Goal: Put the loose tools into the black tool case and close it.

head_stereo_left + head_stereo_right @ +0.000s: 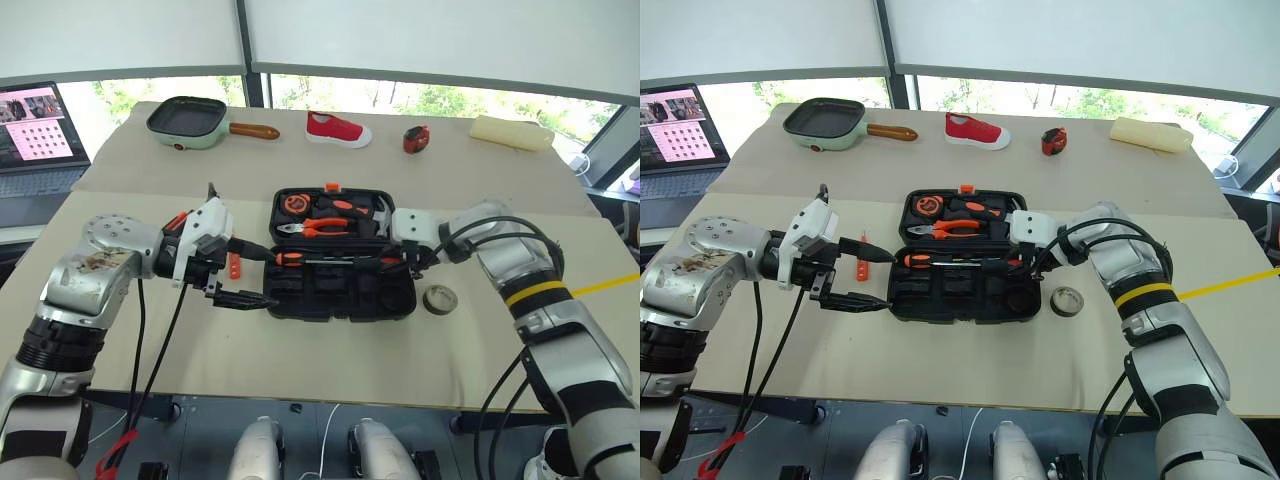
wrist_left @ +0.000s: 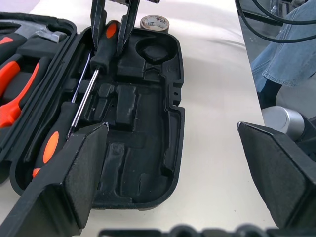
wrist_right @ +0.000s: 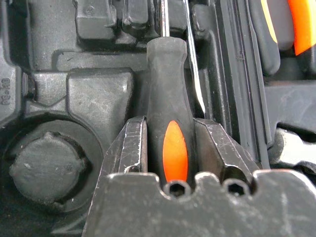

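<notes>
A lab or office test room: paper-covered tables (image 1: 330,180) stand by wide windows with roller blinds (image 1: 420,35), and a laptop (image 1: 40,135) sits on a side desk's far left edge.

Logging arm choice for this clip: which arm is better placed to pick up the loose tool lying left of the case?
Left. The left gripper hangs open beside the small orange tool by the black tool case. The right gripper is across the case, straddling a screwdriver handle.

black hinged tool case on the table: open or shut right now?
Open. The black plastic hinged tool case lies spread flat, moulded recesses exposed; orange-handled pliers sit in its far half.
</notes>
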Controlling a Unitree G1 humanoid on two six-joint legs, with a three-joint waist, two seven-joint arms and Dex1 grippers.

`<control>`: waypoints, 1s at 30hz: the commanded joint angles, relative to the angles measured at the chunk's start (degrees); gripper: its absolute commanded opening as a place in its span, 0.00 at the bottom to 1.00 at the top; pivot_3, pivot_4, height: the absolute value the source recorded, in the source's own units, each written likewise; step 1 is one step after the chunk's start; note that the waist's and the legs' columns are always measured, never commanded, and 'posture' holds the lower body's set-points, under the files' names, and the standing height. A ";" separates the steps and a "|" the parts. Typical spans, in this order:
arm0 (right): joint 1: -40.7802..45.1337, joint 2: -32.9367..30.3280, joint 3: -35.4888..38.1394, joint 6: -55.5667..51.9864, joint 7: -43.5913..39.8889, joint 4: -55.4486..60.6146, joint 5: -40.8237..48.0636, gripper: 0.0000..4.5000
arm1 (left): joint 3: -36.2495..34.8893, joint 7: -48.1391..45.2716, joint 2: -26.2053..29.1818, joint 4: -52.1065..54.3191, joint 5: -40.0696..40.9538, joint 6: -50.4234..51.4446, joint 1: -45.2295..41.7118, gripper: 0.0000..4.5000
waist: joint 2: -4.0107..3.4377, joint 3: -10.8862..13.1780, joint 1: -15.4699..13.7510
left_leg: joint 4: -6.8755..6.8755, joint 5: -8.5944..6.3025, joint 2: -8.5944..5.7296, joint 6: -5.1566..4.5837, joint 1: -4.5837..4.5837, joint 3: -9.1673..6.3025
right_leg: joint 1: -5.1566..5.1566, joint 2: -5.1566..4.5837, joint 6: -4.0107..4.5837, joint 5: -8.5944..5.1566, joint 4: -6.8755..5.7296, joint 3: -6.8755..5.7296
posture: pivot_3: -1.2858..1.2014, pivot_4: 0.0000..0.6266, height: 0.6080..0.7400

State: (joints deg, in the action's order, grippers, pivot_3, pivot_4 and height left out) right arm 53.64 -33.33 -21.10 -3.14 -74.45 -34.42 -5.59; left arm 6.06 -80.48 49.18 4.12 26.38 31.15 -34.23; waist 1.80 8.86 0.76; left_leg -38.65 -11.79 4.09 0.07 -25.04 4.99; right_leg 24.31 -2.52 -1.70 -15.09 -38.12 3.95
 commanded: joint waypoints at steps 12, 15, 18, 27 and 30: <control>0.00 1.95 7.03 -10.22 1.15 8.46 6.30 0.82 | -0.27 -0.10 -0.79 -0.83 -1.69 -2.17 -1.45 1.00 | 0.00 0.00 -0.01 | 0.02 0.00 0.00 0.00 0.00 0.00 | 0.00 0.00 0.00 0.00 0.00 0.00 | 0.52 0.24 1.00; -1.03 2.59 6.61 -11.03 2.09 9.27 6.00 0.58 | -0.17 -0.25 -0.91 -1.16 -1.99 -2.41 -1.55 1.00 | 0.00 0.00 -0.11 | 0.02 0.00 0.00 0.00 0.00 0.00 | -0.01 -0.01 0.00 0.00 0.01 0.00 | 0.52 0.24 1.00; -2.08 3.53 6.05 -11.66 2.89 9.99 5.67 0.36 | -0.08 -0.40 -0.95 -1.53 -2.30 -2.65 -1.67 1.00 | 0.00 0.00 -0.03 | 0.01 0.00 0.00 0.00 0.00 0.01 | 0.00 0.00 0.00 0.00 0.00 0.00 | 0.52 0.24 1.00; -3.74 4.62 2.11 -12.34 4.33 9.96 2.29 0.00 | -0.14 -0.50 -0.95 -1.86 -2.72 -2.64 -1.99 1.00 | 0.00 0.00 -0.01 | 0.02 0.00 0.00 0.00 -0.01 0.01 | 0.01 0.00 0.00 0.00 0.00 0.00 | 0.52 0.24 1.00; -3.70 4.82 0.97 -11.96 4.10 9.63 1.44 0.00 | -0.11 -0.59 -1.04 -2.14 -2.95 -2.81 -2.09 1.00 | 0.00 0.00 -0.01 | 0.02 0.00 0.00 0.00 0.00 0.00 | 0.00 0.00 0.00 0.00 0.00 -0.01 | 0.52 0.24 1.00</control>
State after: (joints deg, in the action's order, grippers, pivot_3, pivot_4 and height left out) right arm 50.17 -28.69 -18.51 -15.13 -69.70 -25.20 -3.32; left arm 6.23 -80.74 47.98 1.51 23.52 29.81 -35.01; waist 1.80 8.86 0.75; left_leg -38.64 -11.79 4.09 0.07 -25.05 5.00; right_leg 24.31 -2.51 -1.70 -15.09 -38.12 3.95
